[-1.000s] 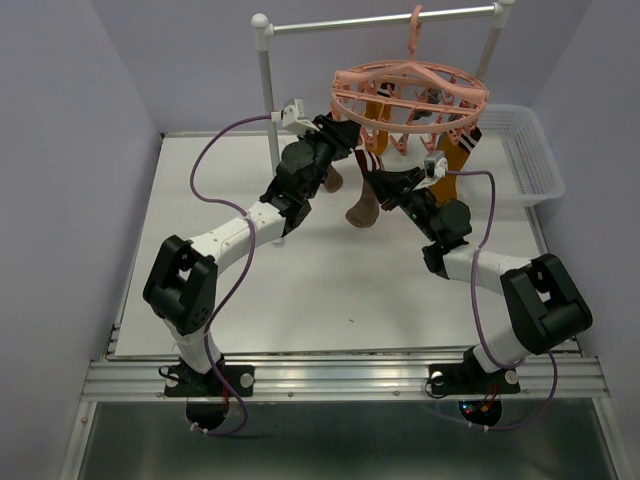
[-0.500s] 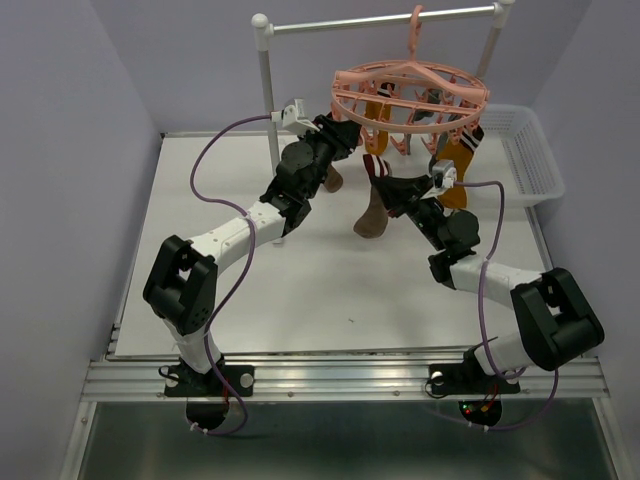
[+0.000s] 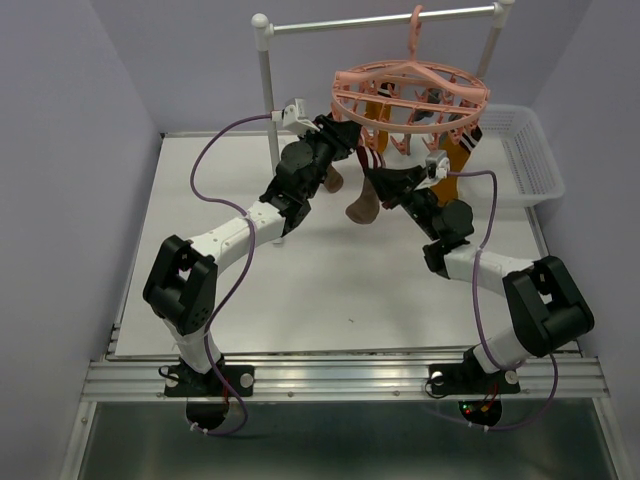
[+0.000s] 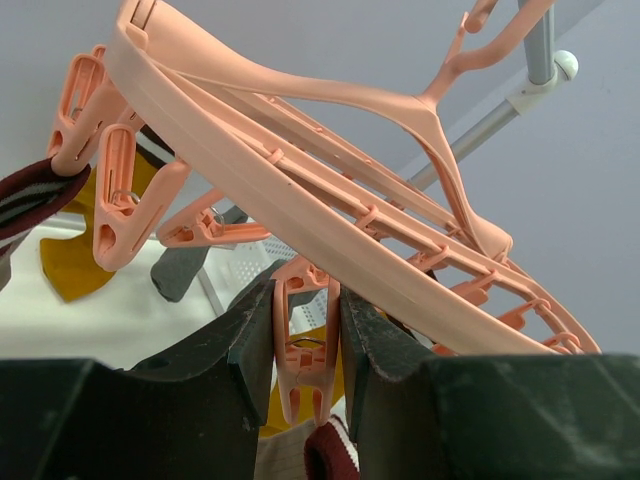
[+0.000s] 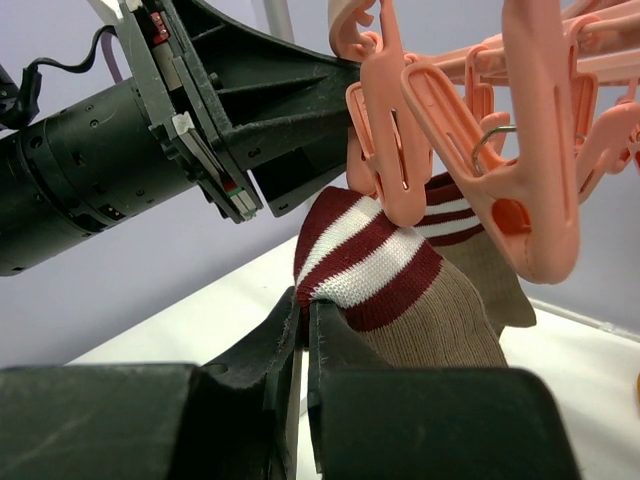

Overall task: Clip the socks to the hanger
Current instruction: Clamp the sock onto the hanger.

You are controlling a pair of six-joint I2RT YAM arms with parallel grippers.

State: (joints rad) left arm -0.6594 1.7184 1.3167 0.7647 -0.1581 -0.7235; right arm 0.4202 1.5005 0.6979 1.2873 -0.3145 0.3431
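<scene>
Overhead, the pink hanger hung by its hook from the rail at the far side of the table, right of the middle, its ring of clips dangling above the tabletop. Both arms reached up under its near-left edge.

The left gripper was squeezed narrow on one clip at the ring's left side. In the left wrist view the two dark fingers pressed that clip from both sides, just below the ring.

The right gripper sat just near and right of the left one. Its jaws were pinched almost together on the brown sock, gripping the edge of the maroon-and-white striped cuff. In the right wrist view the cuff was held up just under the clips and touched the lower end of one of them; I could not tell whether any clip had bitten onto it. The rest of the sock hung down toward the table.

Orange socks hung clipped on the hanger's far and right sides, and a grey sock showed behind the clips in the left wrist view. A white basket stood at the far right of the table.
</scene>
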